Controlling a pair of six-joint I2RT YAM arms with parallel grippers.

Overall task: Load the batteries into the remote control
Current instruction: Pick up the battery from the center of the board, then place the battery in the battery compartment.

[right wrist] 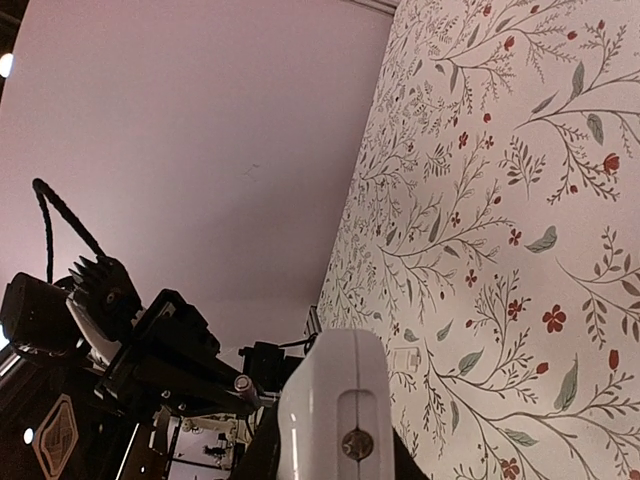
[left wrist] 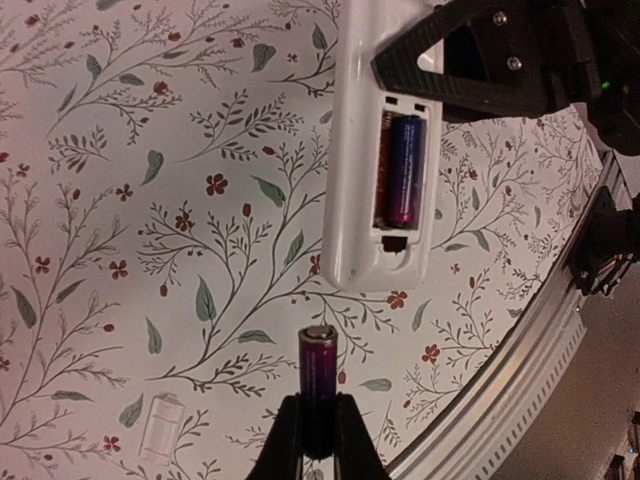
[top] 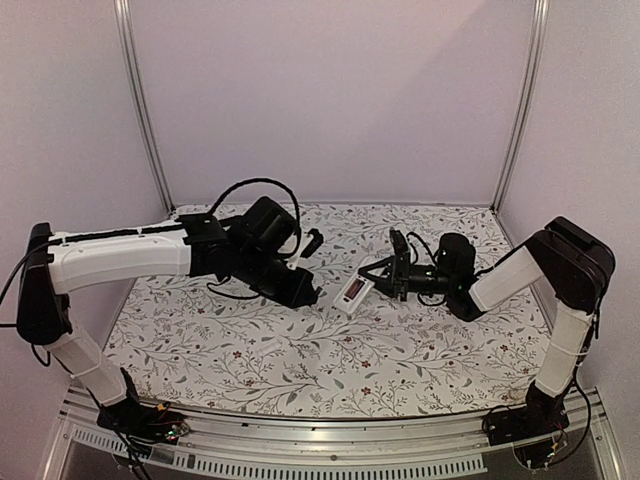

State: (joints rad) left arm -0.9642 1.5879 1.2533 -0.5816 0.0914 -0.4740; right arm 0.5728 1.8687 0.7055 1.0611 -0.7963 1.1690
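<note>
My left gripper (left wrist: pixel 318 402) is shut on a dark slim battery (left wrist: pixel 318 365), whose metal end points toward the remote control (left wrist: pixel 385 150). The white remote lies back-up in that view, with its compartment uncovered and another battery (left wrist: pixel 405 170) seated in the right slot. The left slot looks bare. My right gripper (right wrist: pixel 330 455) is shut on the remote control (right wrist: pixel 335 400), holding it above the table. From above, the left gripper (top: pixel 308 294) hovers just left of the remote control (top: pixel 354 291), a short gap apart, and the right gripper (top: pixel 378 281) holds its other end.
A small flat white cover piece (left wrist: pixel 160 428) lies on the floral tablecloth (top: pixel 400 350) near the left gripper, and the cover piece (right wrist: pixel 405 358) shows beyond the remote too. The metal front rail (left wrist: pixel 500 400) runs along the table edge. White walls enclose the back and sides.
</note>
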